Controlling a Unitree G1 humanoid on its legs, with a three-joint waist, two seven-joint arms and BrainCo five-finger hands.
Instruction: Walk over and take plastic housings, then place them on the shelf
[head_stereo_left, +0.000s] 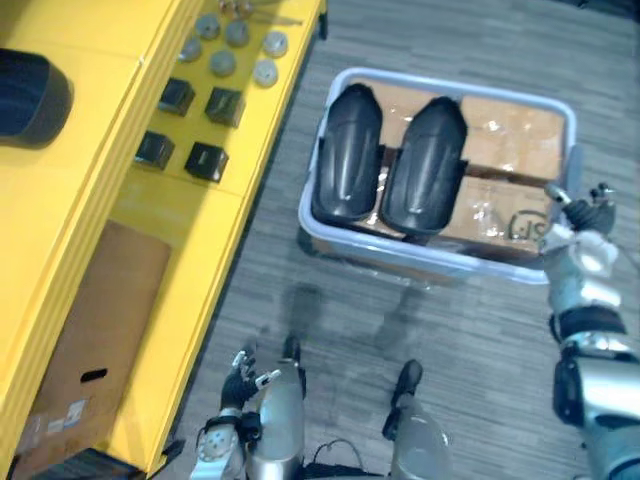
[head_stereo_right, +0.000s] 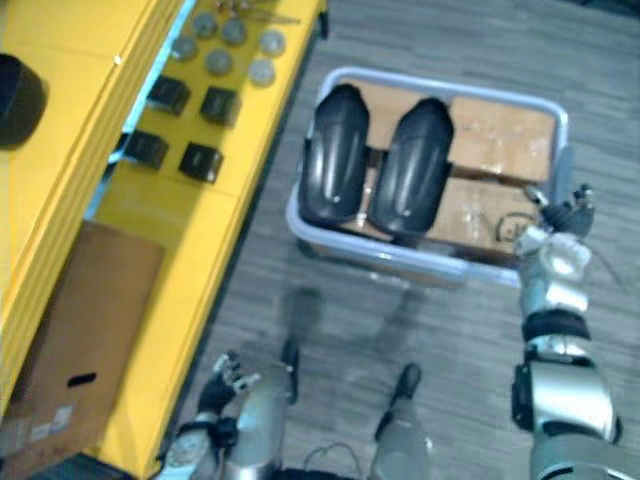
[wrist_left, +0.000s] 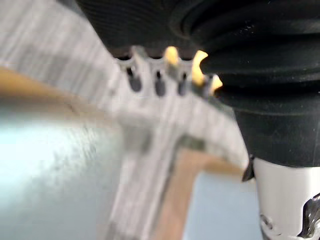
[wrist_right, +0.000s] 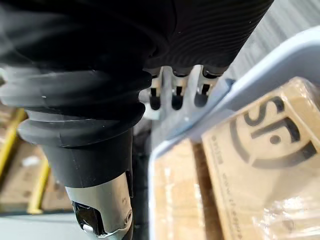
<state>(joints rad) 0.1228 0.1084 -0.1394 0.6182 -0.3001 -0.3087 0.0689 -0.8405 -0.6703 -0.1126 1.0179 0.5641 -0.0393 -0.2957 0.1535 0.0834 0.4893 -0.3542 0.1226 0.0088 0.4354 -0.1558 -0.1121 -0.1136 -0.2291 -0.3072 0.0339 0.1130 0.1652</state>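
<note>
Two black plastic housings (head_stereo_left: 347, 150) (head_stereo_left: 425, 165) lie side by side in a pale bin (head_stereo_left: 440, 262) on the floor, resting on wrapped cardboard boxes (head_stereo_left: 510, 140). A third dark housing (head_stereo_left: 25, 95) sits on the top of the yellow shelf (head_stereo_left: 180, 220) at the far left. My right hand (head_stereo_left: 585, 210) hovers at the bin's right rim, open and holding nothing; its fingers (wrist_right: 175, 95) reach over the rim (wrist_right: 260, 75). My left hand (head_stereo_left: 245, 380) hangs low beside the shelf, open and holding nothing.
On the shelf's lower level stand several small black boxes (head_stereo_left: 175, 97) and grey discs (head_stereo_left: 235, 50). A flat cardboard box (head_stereo_left: 90, 340) lies lower on the shelf. Grey plank floor lies between the shelf and the bin.
</note>
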